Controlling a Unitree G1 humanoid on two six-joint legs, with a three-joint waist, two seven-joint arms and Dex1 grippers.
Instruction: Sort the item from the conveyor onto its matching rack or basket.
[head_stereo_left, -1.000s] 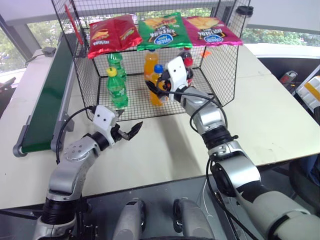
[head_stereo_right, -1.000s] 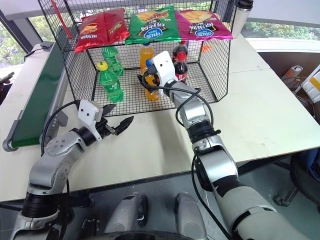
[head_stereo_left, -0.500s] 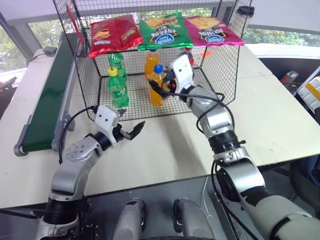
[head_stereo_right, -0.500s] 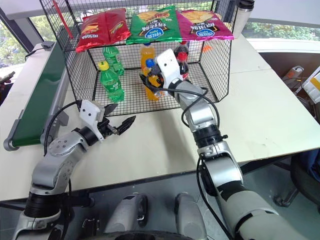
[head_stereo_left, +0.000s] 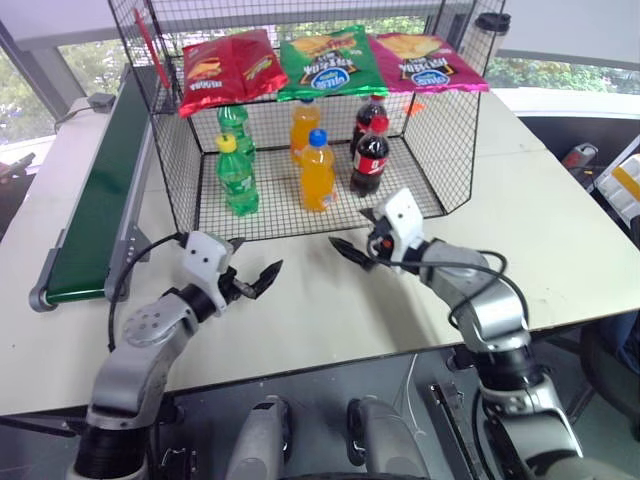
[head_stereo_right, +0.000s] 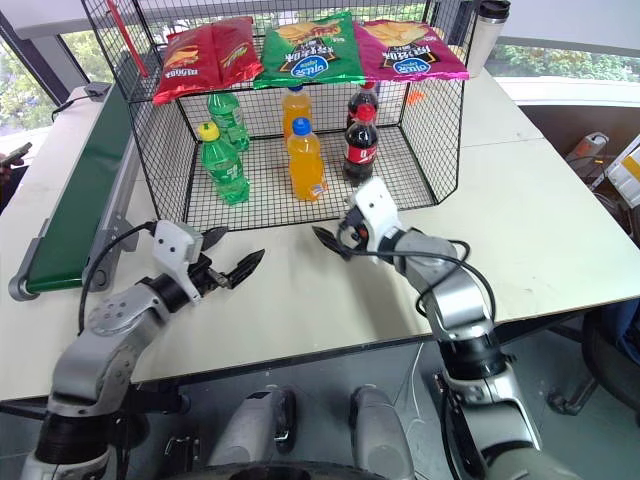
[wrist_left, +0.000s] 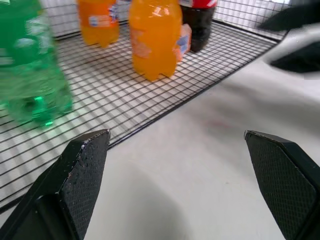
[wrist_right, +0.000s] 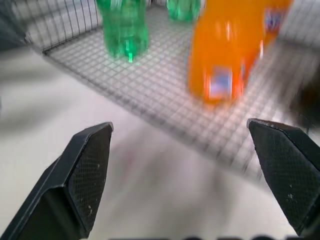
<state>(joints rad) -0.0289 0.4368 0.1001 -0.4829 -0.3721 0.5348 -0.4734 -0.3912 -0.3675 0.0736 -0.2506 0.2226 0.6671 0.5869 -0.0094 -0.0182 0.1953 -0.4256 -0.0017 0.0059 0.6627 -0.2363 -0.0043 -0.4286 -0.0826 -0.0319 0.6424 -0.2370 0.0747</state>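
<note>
Inside the black wire cage (head_stereo_left: 180, 180), the blue-capped orange soda bottle (head_stereo_left: 317, 172) is standing upright.
Both the left gripper (head_stereo_left: 252, 281) and the right gripper (head_stereo_left: 352, 248) are hovering spread, seemingly empty, just before the cage over the bench (head_stereo_left: 330, 300).

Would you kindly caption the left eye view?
Blue-capped orange soda bottle standing inside black wire-mesh cage; both grippers open, empty.

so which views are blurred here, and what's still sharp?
Right wrist view: motion smear across the orange soda bottle and the wire floor of the cage. Left wrist view: near green bottle soft, the cage mesh crisp. Both eye views: sharp apart from the moving arms.
</note>
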